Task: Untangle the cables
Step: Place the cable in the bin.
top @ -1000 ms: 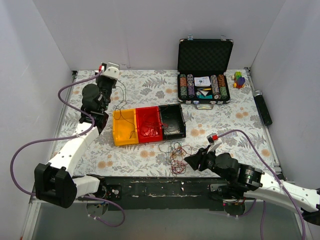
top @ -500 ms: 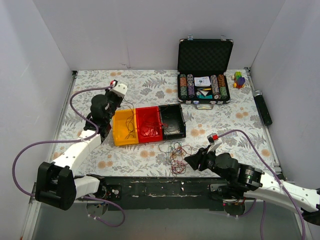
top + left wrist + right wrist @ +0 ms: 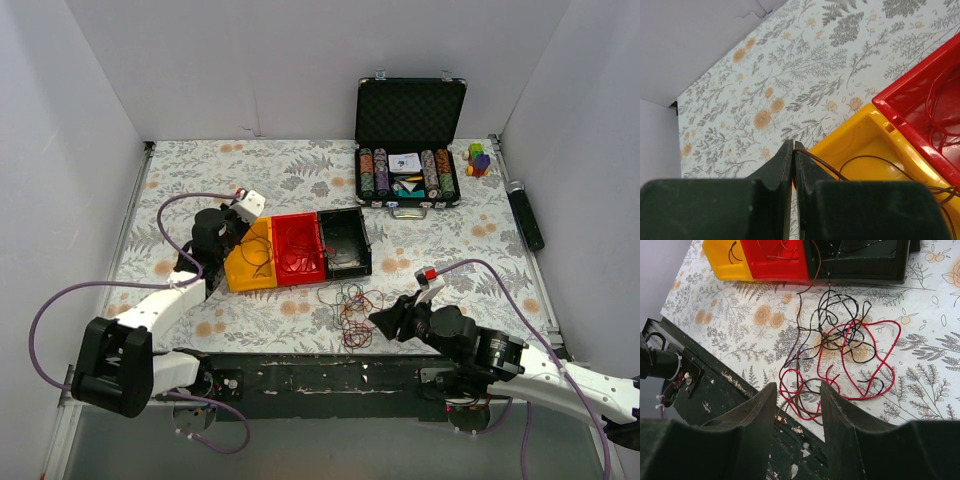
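Most of the work is left, in our judgement: the cables (image 3: 349, 308) lie as one loose heap of red, black and brown loops on the bench (image 3: 470, 250), near its front edge, on the near side of the black bin (image 3: 345, 262). One brown line runs from the heap up toward the bins. Some thin strands already lie in the red bin (image 3: 290, 226) and the yellow bin (image 3: 240, 276). The left claw (image 3: 793, 146) is closed tight on a dark strand (image 3: 805, 154) that trails into the yellow bin. The right claw (image 3: 797, 390) stands roughly half open and empty, at the right side of the heap. White walls (image 3: 300, 70) enclose the bench on three sides, and the bench carries a floral cover. At the back right we note an open chip case (image 3: 410, 110) and, just beside it, a small coloured toy (image 3: 479, 158).
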`<action>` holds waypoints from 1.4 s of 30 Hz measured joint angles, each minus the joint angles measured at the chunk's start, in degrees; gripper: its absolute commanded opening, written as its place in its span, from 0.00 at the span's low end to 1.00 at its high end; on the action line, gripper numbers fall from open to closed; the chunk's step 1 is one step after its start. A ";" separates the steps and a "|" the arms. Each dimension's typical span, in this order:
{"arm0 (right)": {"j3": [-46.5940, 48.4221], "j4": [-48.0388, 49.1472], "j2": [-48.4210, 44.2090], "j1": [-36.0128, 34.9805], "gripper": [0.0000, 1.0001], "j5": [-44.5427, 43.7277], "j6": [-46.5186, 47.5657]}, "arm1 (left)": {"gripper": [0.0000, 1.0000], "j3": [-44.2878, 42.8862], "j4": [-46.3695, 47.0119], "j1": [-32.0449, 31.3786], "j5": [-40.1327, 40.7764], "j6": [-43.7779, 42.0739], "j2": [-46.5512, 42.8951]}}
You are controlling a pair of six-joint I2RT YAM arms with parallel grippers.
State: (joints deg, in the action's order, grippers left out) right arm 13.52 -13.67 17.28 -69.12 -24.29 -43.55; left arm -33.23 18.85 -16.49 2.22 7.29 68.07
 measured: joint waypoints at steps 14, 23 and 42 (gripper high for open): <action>0.00 -0.15 -0.04 0.00 0.48 -0.92 -0.24 | 0.00 5.46 3.96 -0.02 7.67 -10.51 5.66; -0.02 -0.11 -0.09 0.00 0.48 -1.09 -1.05 | 0.00 1.90 0.98 -0.20 4.04 -10.62 7.58; -0.02 -0.13 -0.09 0.00 0.48 -1.36 -1.70 | 0.25 -2.19 -6.82 -1.09 -4.00 -2.03 15.87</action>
State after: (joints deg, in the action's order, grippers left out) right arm 13.50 -13.80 17.19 -69.12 -25.65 -45.25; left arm -35.42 12.03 -17.58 -1.78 5.26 83.94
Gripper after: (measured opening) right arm 0.479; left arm 0.083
